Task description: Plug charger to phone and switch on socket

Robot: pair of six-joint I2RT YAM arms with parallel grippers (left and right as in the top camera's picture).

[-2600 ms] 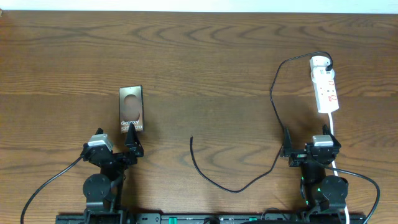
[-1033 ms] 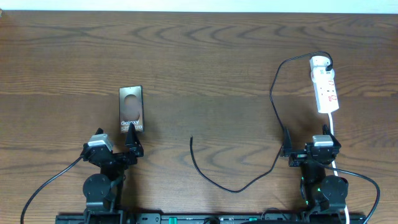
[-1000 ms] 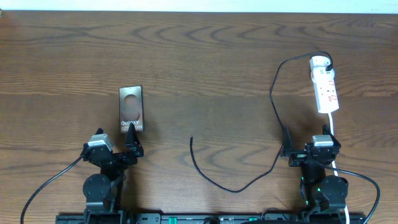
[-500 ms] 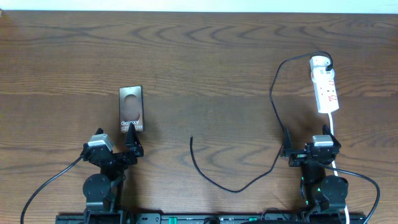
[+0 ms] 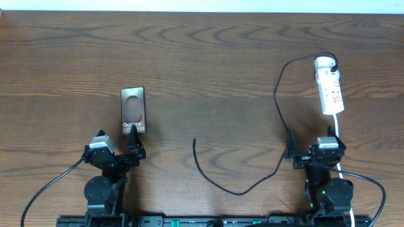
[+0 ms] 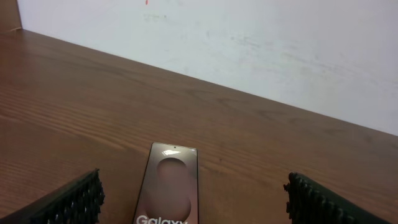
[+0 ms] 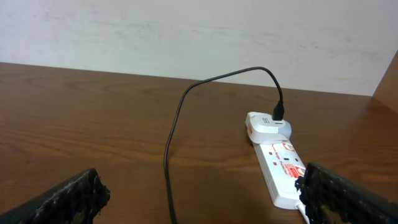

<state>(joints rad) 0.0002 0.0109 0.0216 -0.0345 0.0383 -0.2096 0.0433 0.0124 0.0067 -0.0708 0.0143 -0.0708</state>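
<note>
**Overhead view.** The phone (image 5: 132,111) lies flat on the table (image 5: 202,50), just beyond the left gripper (image 5: 117,147) and apart from it. The socket (image 5: 330,88) lies beyond the right gripper (image 5: 309,147). The charger (image 5: 275,94) runs from the plug (image 5: 324,63) at the socket's far end, loops past the right gripper and ends between the arms. Its tip (image 5: 194,140) lies free on the wood, well apart from the phone. Only this view shows the tip and both task sites together.

**Left wrist view.** The left fingers (image 6: 71,202) stand wide apart with nothing between them. The phone is centred ahead, its "Galaxy" lettering cut by the lower edge. Neither charger nor socket appears.

**Right wrist view.** The right fingers (image 7: 68,199) are likewise spread and empty. The charger's entry into the plug and the socket's red marks show more plainly here than overhead. The phone is out of frame.
</note>
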